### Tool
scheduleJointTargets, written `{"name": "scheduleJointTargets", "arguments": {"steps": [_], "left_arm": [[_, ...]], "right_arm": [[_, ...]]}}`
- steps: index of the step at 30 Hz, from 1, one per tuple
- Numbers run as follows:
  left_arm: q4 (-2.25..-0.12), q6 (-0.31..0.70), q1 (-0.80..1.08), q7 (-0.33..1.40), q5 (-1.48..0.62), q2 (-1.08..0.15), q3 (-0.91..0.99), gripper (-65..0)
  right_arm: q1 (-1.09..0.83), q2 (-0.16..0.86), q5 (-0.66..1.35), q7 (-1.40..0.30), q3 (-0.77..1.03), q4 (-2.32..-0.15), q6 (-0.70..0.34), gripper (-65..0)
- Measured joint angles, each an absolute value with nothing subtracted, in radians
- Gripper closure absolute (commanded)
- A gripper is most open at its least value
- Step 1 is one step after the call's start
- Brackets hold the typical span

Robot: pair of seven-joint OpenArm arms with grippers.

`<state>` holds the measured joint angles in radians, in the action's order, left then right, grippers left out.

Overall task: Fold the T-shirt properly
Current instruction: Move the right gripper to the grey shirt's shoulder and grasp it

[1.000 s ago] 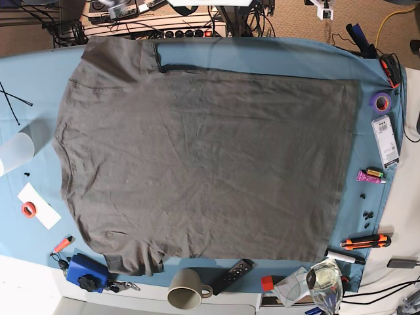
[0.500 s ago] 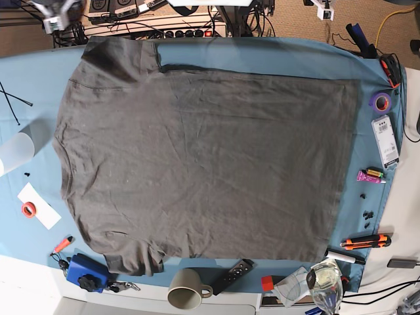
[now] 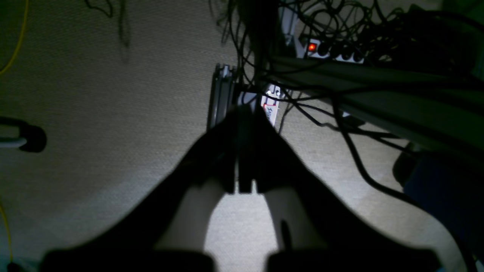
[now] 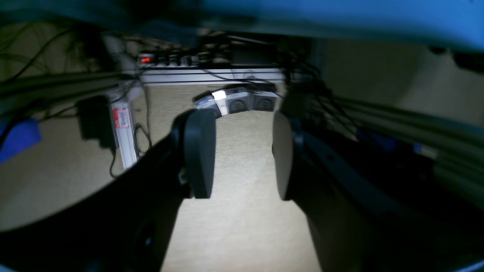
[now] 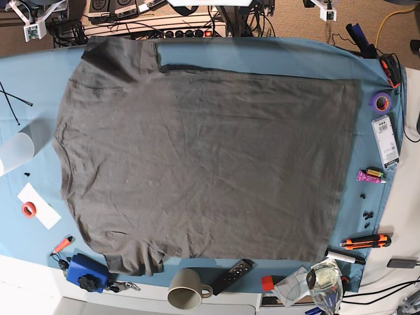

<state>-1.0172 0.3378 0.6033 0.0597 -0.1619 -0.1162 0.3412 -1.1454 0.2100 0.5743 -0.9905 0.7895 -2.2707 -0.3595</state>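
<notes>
The dark grey T-shirt (image 5: 203, 164) lies spread flat on the blue table cloth (image 5: 275, 56), collar side at the left, one sleeve at the top left and one at the bottom left. Both arms are off the table's far edge. A white part of my right arm (image 5: 33, 20) shows at the top left corner, and a white part of my left arm (image 5: 323, 9) at the top right. In the right wrist view my right gripper (image 4: 240, 153) stands open over the carpet, with nothing between its pads (image 4: 198, 151). My left gripper (image 3: 245, 151) is shut and empty above the floor.
Along the table's front edge stand a beige mug (image 5: 186, 291), a black remote (image 5: 231, 275) and a blue box (image 5: 86, 271). A clear cup (image 5: 14, 152) is at the left. Purple tape (image 5: 380, 100) and an orange knife (image 5: 366, 241) lie at the right. Cables and a power strip (image 5: 187, 31) lie behind.
A white part of my right arm has come into the base view at the top left and shifted further left. The T-shirt has not moved.
</notes>
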Motion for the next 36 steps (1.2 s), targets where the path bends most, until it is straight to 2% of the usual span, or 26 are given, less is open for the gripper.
{"name": "scheduleJointTargets", "arguments": {"steps": [2,5,11,14,18,22,24,26,31,36], "left_arm": [[-1.017,0.337,0.603,0.06,-0.162,-0.117,0.342,0.0],[-1.017,0.338,0.604,0.065,-0.162,-0.117,0.341,0.0],[-1.017,0.36,0.609,0.07,-0.162,-0.155,0.342,0.0],[-1.017,0.36,0.609,0.07,-0.162,-0.162,0.342,0.0],[-1.017,0.361,0.609,0.07,-0.162,-0.161,0.342,0.0],[-1.017,0.361,0.609,0.07,-0.162,-0.166,0.342,0.0],[-1.017,0.36,0.611,0.07,-0.162,-0.167,0.342,0.0],[-1.017,0.361,0.611,0.071,-0.162,-0.167,0.341,0.0],[-1.017,0.361,0.611,0.071,-0.162,-0.17,0.341,0.0],[-1.017,0.364,0.611,0.07,-0.162,-0.17,0.341,0.0]], "right_arm": [[-1.118,0.21,0.599,-1.042,0.79,-2.271,-0.364,-25.1],[-1.102,0.208,0.72,-1.041,0.79,-2.271,-0.472,-25.1],[-1.077,0.194,0.749,-1.031,0.791,-2.254,-0.546,-25.1],[-1.07,0.191,0.78,-0.996,0.791,-2.175,-0.581,-25.1],[-0.974,0.188,0.936,-1.039,0.825,-1.997,-0.697,-25.1],[-0.882,0.186,1.111,-1.129,0.94,-1.807,-0.691,-25.1],[-0.847,0.203,1.231,-1.229,0.989,-1.734,-0.693,-25.1],[-0.822,0.229,1.306,-1.26,1.005,-1.666,-0.697,-25.1],[-0.742,0.294,1.369,-1.309,1.005,-1.512,-0.693,-25.1],[-0.681,0.316,1.441,-1.406,1.003,-1.472,-0.693,-25.1]]}}
